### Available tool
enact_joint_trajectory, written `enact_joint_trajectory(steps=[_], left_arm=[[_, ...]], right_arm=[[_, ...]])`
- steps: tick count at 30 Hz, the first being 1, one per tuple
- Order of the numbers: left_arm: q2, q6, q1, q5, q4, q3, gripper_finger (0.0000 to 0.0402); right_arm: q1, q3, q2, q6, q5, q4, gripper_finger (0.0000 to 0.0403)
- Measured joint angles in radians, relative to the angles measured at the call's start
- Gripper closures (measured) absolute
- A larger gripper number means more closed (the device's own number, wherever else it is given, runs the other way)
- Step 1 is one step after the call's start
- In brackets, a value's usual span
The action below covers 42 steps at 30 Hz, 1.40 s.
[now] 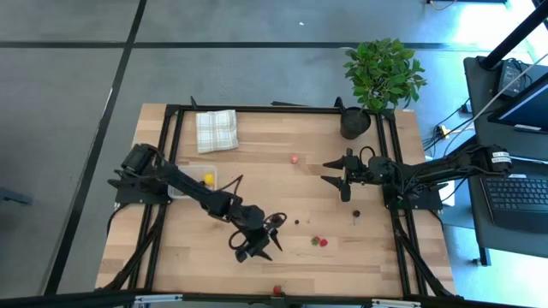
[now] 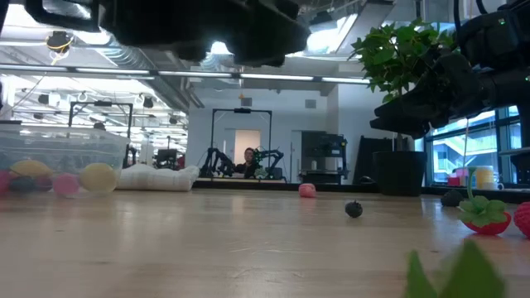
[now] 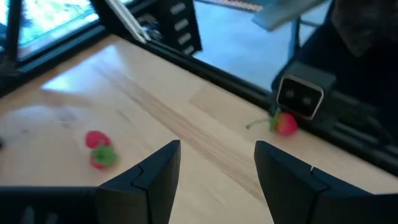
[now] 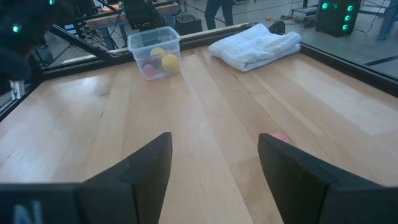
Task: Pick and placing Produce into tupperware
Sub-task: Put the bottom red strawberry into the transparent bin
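On your left, the tupperware [image 1: 193, 181] sits near the table's left edge with yellow and pink produce inside. The left gripper [image 1: 254, 243] hovers at the near middle, its fingers apart and holding nothing. The strawberries [image 1: 319, 242] lie just to its right, so I judge this arm is the nearer one. Farther right, the right gripper [image 1: 340, 181] waits open and empty, with a pink piece [image 1: 294, 158] to its left.
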Motion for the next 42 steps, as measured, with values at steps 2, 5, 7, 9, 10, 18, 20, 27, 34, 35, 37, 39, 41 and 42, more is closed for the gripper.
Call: enact_joint_trajectory(steps=[2, 5, 7, 9, 10, 18, 20, 27, 34, 35, 37, 39, 41, 42], left_arm=[[0.049, 0.020, -0.001, 0.018, -0.003, 0.032, 0.0203], [0.106, 0.052, -0.007, 0.079, -0.007, 0.080, 0.0203], [0.129, 0.085, -0.015, 0.102, -0.004, 0.107, 0.0203], [0.160, 0.120, -0.025, 0.118, -0.001, 0.133, 0.0203], [0.172, 0.138, -0.030, 0.128, -0.011, 0.140, 0.0203], [0.289, 0.261, -0.049, 0.018, -0.080, 0.235, 0.0203], [0.316, 0.265, -0.052, 0.014, -0.078, 0.257, 0.0203], [0.337, 0.265, -0.064, 0.000, -0.072, 0.275, 0.0203], [0.337, 0.264, -0.100, -0.038, -0.066, 0.275, 0.0204], [0.337, 0.264, -0.100, -0.040, -0.062, 0.275, 0.0205], [0.337, 0.264, -0.099, -0.047, -0.049, 0.275, 0.0208], [0.338, 0.265, -0.098, -0.050, -0.041, 0.275, 0.0212], [0.339, 0.264, -0.097, -0.051, -0.040, 0.275, 0.0217], [0.339, 0.263, -0.096, -0.050, -0.040, 0.275, 0.0219]], right_arm=[[0.000, 0.000, 0.000, 0.000, 0.000, -0.002, 0.0163], [0.000, 0.000, 0.000, -0.001, 0.000, -0.004, 0.0163], [0.000, 0.000, 0.000, -0.002, 0.000, -0.005, 0.0163], [0.000, 0.000, 0.000, -0.002, 0.000, -0.009, 0.0163], [0.000, 0.000, 0.000, -0.002, 0.000, -0.009, 0.0163], [0.000, 0.000, 0.000, 0.002, 0.000, -0.019, 0.0163], [0.000, 0.000, 0.000, 0.002, 0.000, -0.021, 0.0163], [0.000, 0.000, 0.000, 0.002, 0.000, -0.023, 0.0163], [0.000, 0.000, 0.000, 0.002, 0.000, -0.023, 0.0163], [0.000, 0.000, 0.000, 0.002, 0.000, -0.023, 0.0163], [0.000, 0.000, 0.000, 0.003, 0.000, -0.023, 0.0163], [0.000, 0.000, 0.000, 0.004, 0.000, -0.023, 0.0163], [0.000, 0.000, 0.000, 0.004, 0.000, -0.023, 0.0163], [0.000, 0.000, 0.000, 0.004, 0.000, -0.023, 0.0163]])
